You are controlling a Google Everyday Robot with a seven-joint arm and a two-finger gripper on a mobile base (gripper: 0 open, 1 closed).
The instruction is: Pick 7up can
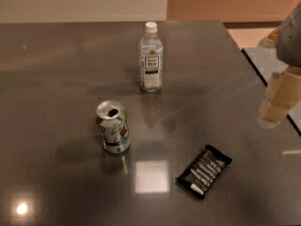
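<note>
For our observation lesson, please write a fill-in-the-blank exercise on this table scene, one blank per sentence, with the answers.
1. The can stands ____ on the table.
2. The bottle behind it has a ____ cap.
3. The packet lying flat near the can is ____ in colour.
4. The gripper hangs at the picture's ____ edge, away from the can.

Missing words: upright; white; black; right.
</note>
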